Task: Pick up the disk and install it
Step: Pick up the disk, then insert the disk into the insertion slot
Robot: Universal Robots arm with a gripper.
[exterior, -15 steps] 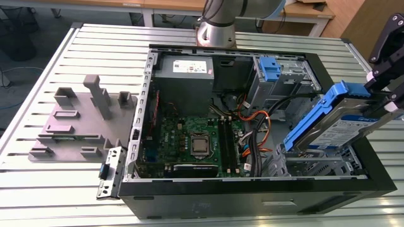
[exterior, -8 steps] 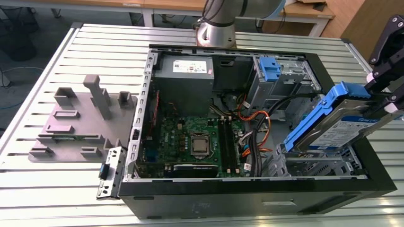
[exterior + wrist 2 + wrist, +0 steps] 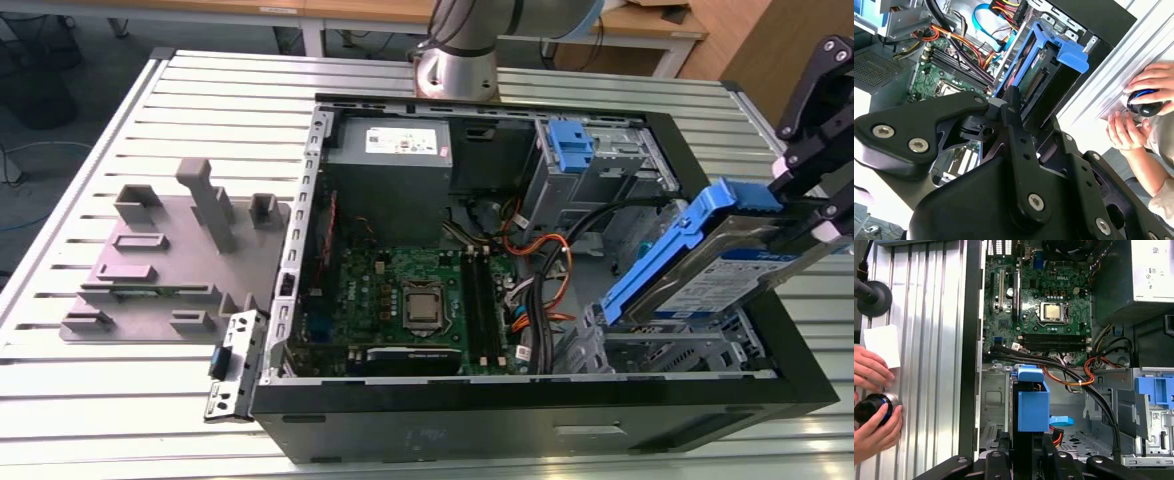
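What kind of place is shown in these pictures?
Probably a robotics laboratory: an open black computer case lies on a ribbed aluminium table, a grey plastic fixture block stands beside it, and the black gripper holds a silver metal disk with blue plastic rails.

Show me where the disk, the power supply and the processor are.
the disk (image 3: 663, 255), exterior view, on its blue rail.
the power supply (image 3: 387, 168), exterior view, on its grey face.
the processor (image 3: 423, 307), exterior view, on its metal lid.

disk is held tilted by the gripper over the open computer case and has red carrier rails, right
Not quite: the carrier rails are blue, not red. The exterior view shows the disk held tilted between the jaws of the gripper over the open computer case.
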